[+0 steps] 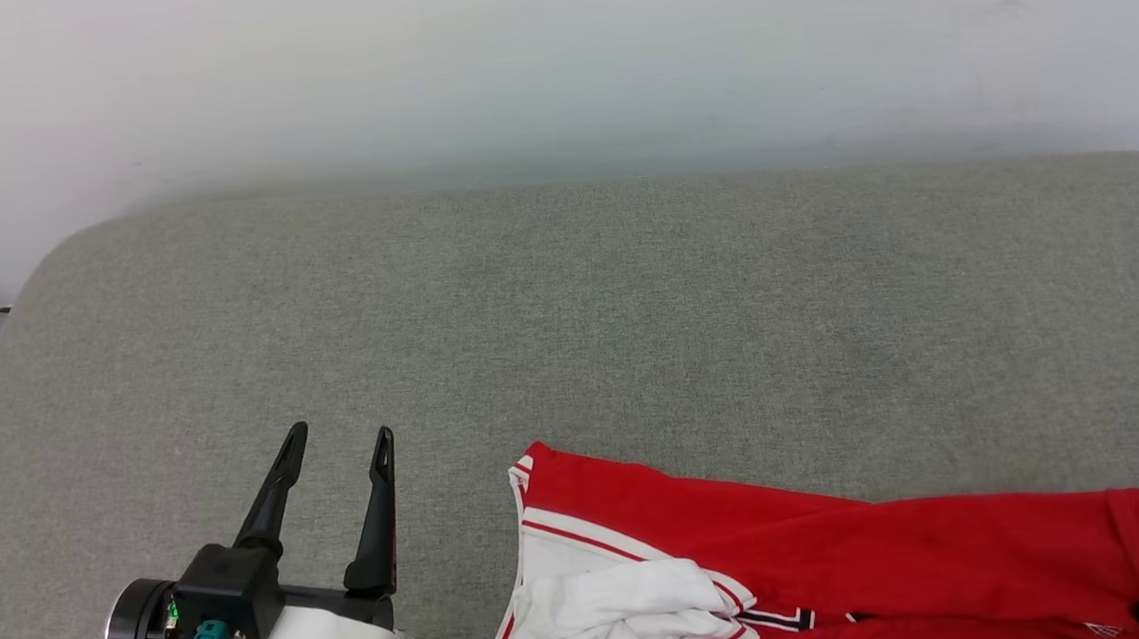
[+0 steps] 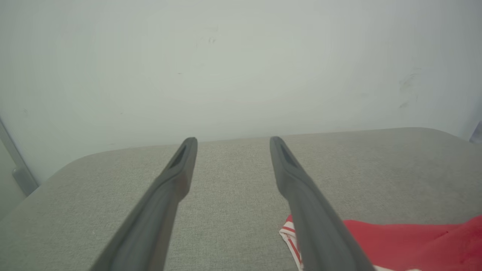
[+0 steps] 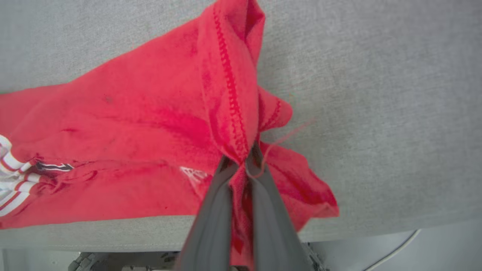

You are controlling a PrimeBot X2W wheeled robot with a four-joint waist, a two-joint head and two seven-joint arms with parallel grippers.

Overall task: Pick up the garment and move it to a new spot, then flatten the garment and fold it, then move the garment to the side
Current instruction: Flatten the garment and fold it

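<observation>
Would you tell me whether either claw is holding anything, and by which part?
The right claw is shut on the shirt, pinching its stitched red hem. The left claw is open and empty.

The garment (image 1: 846,541) is a red jersey with white, red-striped trim and a bunched white sleeve. It lies crumpled and drawn out sideways on the grey padded surface (image 1: 569,309). Its striped corner sits near the left claw (image 1: 337,441), on that claw's right and clear of it. Its stitched red hem is pinched between the closed fingers of the right claw (image 3: 241,158). A sliver of black lettering shows in a fold well left of that claw.
</observation>
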